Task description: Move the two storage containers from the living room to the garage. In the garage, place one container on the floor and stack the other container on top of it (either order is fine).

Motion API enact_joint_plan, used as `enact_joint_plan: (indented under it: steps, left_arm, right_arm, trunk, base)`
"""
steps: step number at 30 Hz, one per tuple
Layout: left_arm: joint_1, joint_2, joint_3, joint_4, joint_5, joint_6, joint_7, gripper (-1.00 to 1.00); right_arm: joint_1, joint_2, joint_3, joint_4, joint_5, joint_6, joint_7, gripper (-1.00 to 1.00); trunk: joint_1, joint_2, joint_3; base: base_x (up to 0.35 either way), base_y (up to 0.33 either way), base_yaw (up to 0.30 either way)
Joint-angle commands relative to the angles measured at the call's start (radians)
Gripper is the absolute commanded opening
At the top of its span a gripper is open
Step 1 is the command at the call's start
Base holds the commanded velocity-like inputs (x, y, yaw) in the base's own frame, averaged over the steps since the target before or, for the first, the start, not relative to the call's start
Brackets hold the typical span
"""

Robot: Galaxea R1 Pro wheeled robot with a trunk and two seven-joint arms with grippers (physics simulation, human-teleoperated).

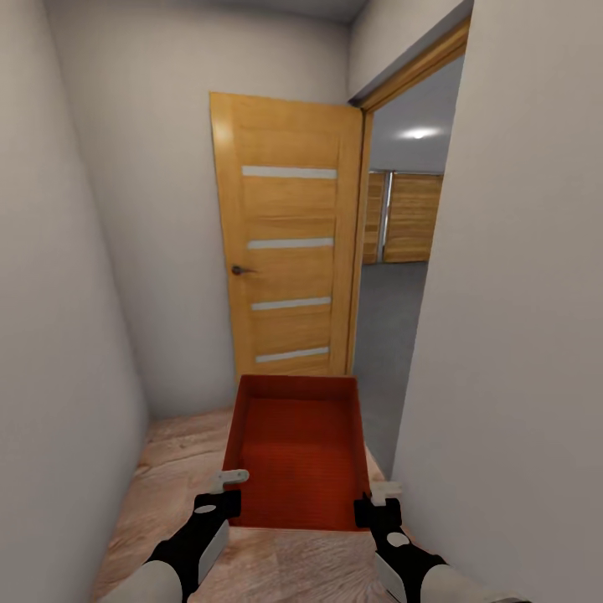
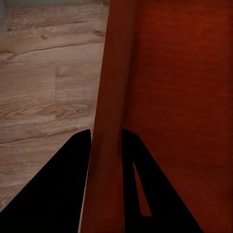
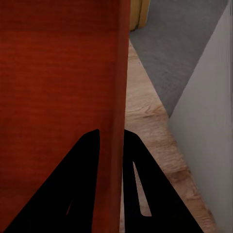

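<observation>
White walls (image 1: 75, 276) close in a narrow hall with a light wood-plank floor (image 1: 180, 452). One wooden door (image 1: 289, 243) with four pale stripes stands open at 12 o'clock. Past it, at 1 o'clock, lies a room with a dark grey floor (image 1: 389, 318) and a wood-slat panel door (image 1: 412, 216).

One storage container (image 1: 297, 452) shows, held up low in front of the robot at 6 o'clock. It is orange-red, box-shaped, open on top, with straight walls and nothing inside.

Two grippers hold it. The left gripper (image 1: 219, 494) pinches the left wall, and the right gripper (image 1: 374, 502) pinches the right wall.

From the left wrist view, the left gripper (image 2: 106, 141) has one finger on each side of the wall, with wood planks beside it. From the right wrist view, the right gripper (image 3: 111, 141) grips the same way, and grey floor and white wall show beyond.
</observation>
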Motion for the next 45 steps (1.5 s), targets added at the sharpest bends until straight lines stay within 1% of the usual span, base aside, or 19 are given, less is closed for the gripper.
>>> enact_joint_plan:
  steps: [1,38,45]
  left_arm:
    - [0.000,-0.001,0.013,0.000,0.006,0.006,0.005,-1.00]
    - [0.000,-0.001,0.013,0.000,0.006,0.008,0.004,-1.00]
    - [0.000,-0.001,0.013,0.000,0.006,0.008,0.004,-1.00]
  right_arm:
    - [-0.002,0.000,-0.023,-0.002,-0.006,-0.006,-0.008,-1.00]
    - [-0.002,0.000,-0.023,-0.002,-0.006,-0.006,-0.008,-1.00]
    - [-0.002,0.000,-0.023,-0.002,-0.006,-0.006,-0.008,-1.00]
  trunk:
    - [0.001,-0.001,-0.001]
    - [0.001,-0.001,-0.001]
    - [0.001,-0.001,-0.001]
  base:
    - [0.306,0.201,-0.243]
    - [0.303,0.214,-0.243]
    - [0.303,0.214,-0.088]
